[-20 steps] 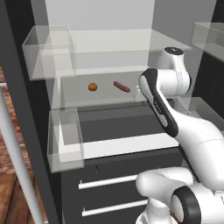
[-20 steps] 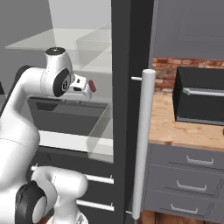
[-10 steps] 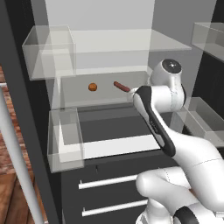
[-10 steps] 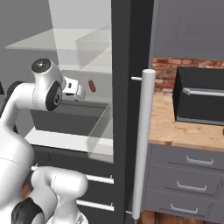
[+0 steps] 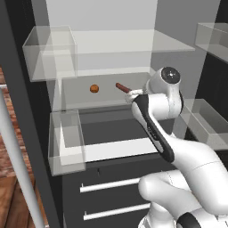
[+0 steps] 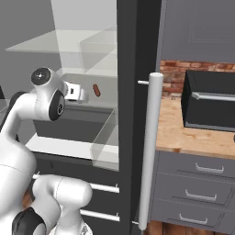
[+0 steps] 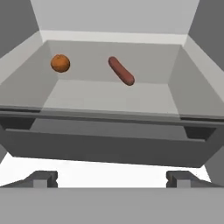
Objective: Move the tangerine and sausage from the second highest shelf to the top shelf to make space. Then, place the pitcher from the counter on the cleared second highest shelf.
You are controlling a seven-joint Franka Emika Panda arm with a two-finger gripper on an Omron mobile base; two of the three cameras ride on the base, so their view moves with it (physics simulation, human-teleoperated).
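Observation:
The small orange tangerine (image 7: 60, 63) (image 5: 94, 88) and the reddish-brown sausage (image 7: 121, 71) (image 5: 122, 87) (image 6: 96, 90) lie apart on the greyish second highest shelf (image 7: 109, 99) (image 5: 80, 99) inside the open fridge. My gripper (image 7: 112, 179) (image 5: 132, 95) (image 6: 83, 94) hovers at the shelf's front edge, just short of the sausage, open and empty, its tips far apart. The paler top shelf (image 5: 120, 42) (image 6: 55, 42) above is bare. The tan counter (image 6: 183, 133) is to the right of the fridge. The pitcher is out of view.
Clear door bins (image 5: 49, 55) (image 5: 67, 142) hang at the left, and more bins (image 5: 209, 120) at the right. A dark drawer (image 7: 109, 146) sits under the shelf. A black microwave (image 6: 211, 103) stands on the counter behind the fridge's long handle (image 6: 149, 147).
My arm has swung in toward the fridge and the hand has come to the shelf's front edge near the sausage. The tangerine and sausage have not moved.

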